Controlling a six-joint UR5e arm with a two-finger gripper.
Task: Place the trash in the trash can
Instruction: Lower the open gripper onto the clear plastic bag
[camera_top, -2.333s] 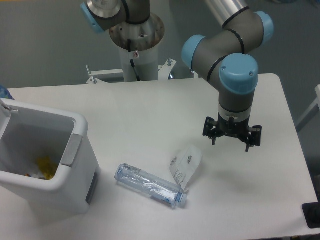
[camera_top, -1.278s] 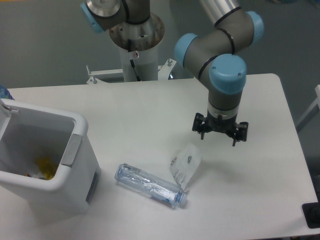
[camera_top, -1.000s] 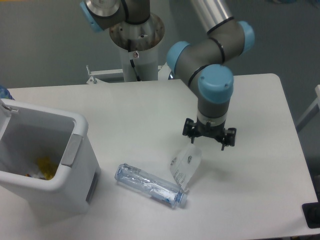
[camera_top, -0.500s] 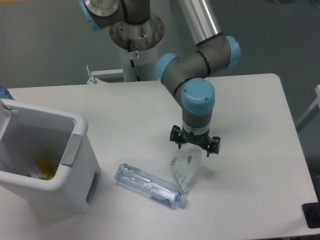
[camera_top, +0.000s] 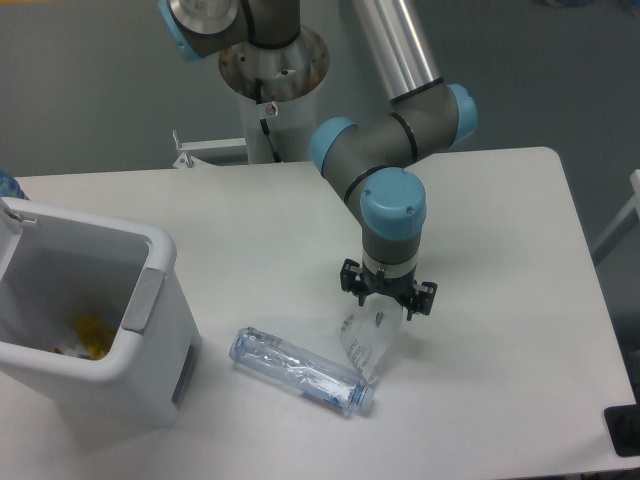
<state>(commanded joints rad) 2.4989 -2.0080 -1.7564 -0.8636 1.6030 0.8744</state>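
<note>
Two pieces of trash lay on the table (camera_top: 500, 200): the gripper (camera_top: 388, 297), fingers spread, hung over the light, crinkly wrapper (camera_top: 368, 340), best pinched at its raised top fold, beside the bottle (camera_top: 300, 371).

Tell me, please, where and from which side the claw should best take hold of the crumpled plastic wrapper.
Probably from straight above, at the upper edge of the wrapper. It stands tilted up off the table, so that raised edge gives two thin faces to pinch. The claw already hangs right over it. The bottle lies close at its lower end, so avoid that side.
</note>
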